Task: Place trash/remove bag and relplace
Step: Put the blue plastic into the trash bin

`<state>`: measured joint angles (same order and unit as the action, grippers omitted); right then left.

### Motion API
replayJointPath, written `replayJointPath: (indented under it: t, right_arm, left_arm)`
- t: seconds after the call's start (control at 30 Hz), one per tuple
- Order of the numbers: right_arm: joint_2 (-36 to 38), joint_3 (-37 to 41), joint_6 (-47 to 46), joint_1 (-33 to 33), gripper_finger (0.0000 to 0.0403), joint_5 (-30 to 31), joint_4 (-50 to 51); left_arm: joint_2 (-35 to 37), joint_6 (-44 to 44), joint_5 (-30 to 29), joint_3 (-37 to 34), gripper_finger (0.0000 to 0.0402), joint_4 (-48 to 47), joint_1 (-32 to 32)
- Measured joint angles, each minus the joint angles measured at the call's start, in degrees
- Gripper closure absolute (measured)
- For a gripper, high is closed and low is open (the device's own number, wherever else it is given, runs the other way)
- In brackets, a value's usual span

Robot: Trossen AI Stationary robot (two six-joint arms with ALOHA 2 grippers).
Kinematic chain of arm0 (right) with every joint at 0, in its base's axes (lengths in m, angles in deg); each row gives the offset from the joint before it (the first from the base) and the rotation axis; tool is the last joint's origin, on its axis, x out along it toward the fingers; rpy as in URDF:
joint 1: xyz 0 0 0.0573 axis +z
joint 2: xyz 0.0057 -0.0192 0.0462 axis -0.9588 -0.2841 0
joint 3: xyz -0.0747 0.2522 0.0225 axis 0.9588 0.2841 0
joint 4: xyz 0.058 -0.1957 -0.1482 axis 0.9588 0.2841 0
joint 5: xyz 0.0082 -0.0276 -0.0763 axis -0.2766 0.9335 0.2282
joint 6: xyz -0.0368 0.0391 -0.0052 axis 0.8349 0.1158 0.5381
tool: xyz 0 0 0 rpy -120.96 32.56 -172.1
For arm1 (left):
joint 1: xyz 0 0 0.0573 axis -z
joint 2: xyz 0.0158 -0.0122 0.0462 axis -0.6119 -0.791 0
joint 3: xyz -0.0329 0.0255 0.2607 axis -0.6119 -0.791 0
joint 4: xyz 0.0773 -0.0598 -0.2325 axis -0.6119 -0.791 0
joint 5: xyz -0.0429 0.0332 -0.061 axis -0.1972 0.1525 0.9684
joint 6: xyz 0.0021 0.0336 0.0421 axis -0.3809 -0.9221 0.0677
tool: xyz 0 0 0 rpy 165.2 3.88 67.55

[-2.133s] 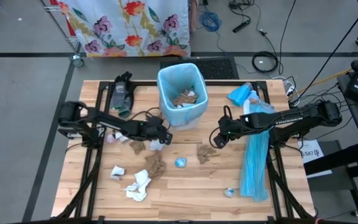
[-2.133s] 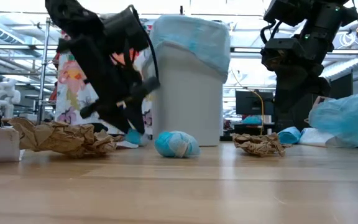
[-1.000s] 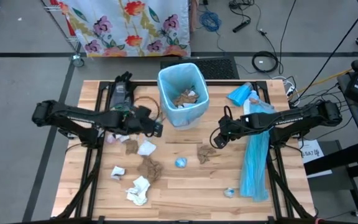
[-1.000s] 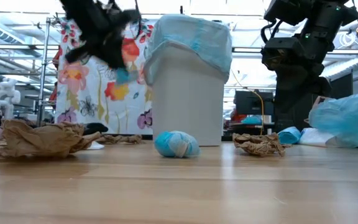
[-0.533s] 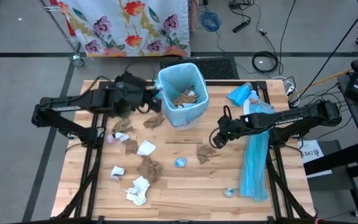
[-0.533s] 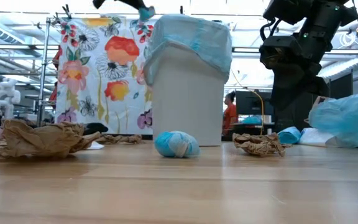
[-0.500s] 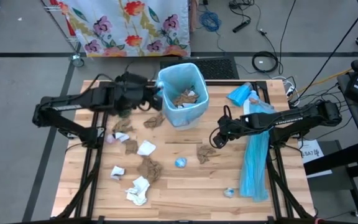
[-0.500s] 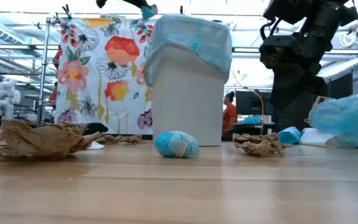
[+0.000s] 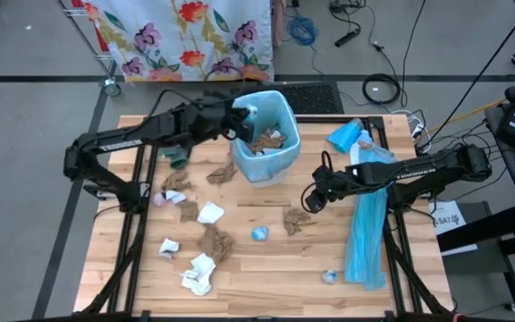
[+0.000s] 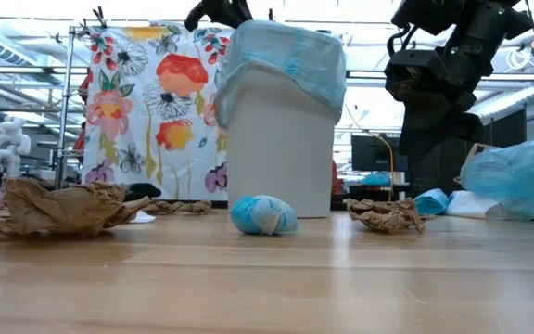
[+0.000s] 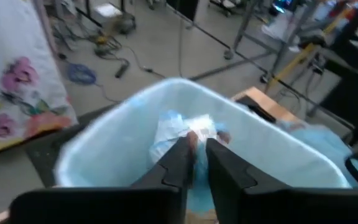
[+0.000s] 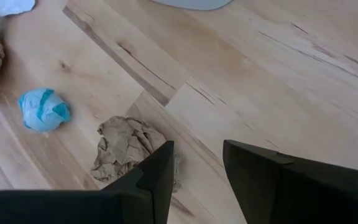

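At the table's (image 9: 266, 286) front edge lay a white tissue wad (image 9: 198, 271), a smaller white wad (image 9: 168, 247) and a tiny pale-blue scrap (image 9: 330, 276). Just behind them sat a brown paper wad (image 9: 215, 241), a pale-blue ball (image 9: 260, 233) and a second brown wad (image 9: 293, 221), with another white tissue (image 9: 210, 213) to the left. The right gripper (image 9: 311, 202) hung low above the second brown wad, fingers (image 12: 157, 180) spread apart with nothing between them, the wad just beside one fingertip in the right wrist view. A long light-blue plastic strip (image 9: 365, 233) lay along the table's right side under the right arm. Farther back, more brown wads (image 9: 179, 183) lay left of the trash bin (image 9: 280, 165), one (image 9: 222, 173) right beside its base. The bin, lined with a light-blue bag (image 9: 286, 114), already had brown and white trash (image 9: 265, 141) inside. The left gripper (image 9: 240, 119) was raised over the bin's left rim, with a white-and-blue wad (image 11: 188, 130) at its tips above the bin opening; whether they pinched it or had let go, cannot tell. Beyond the table hung a floral cloth (image 9: 186, 36).
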<state>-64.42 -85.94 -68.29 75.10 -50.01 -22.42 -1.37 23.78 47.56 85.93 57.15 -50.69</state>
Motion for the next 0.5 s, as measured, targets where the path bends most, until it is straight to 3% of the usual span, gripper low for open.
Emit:
replayJointPath:
  t: [0.13, 0.3, 0.4, 0.5]
  right_arm:
    - [0.00, 0.00, 0.17, 0.00, 0.0273, -0.02, 0.01]
    - [0.00, 0.00, 0.17, 0.00, 0.0273, -0.05, 0.02]
    - [0.00, 0.00, 0.17, 0.00, 0.0273, -0.31, 0.04]
    - [0.00, 0.00, 0.17, 0.00, 0.0273, -0.35, 0.04]
  left_arm:
    - [-1.94, 0.02, 5.71, 0.00, 0.0307, -0.09, -1.76]
    - [-2.67, 0.82, 8.01, 0.02, 0.0281, -2.76, -2.50]
    - [-1.23, 3.35, 6.77, 0.00, 0.0282, -7.94, -2.01]
    - [1.27, 4.10, 0.60, 0.02, 0.0288, -12.39, 0.63]
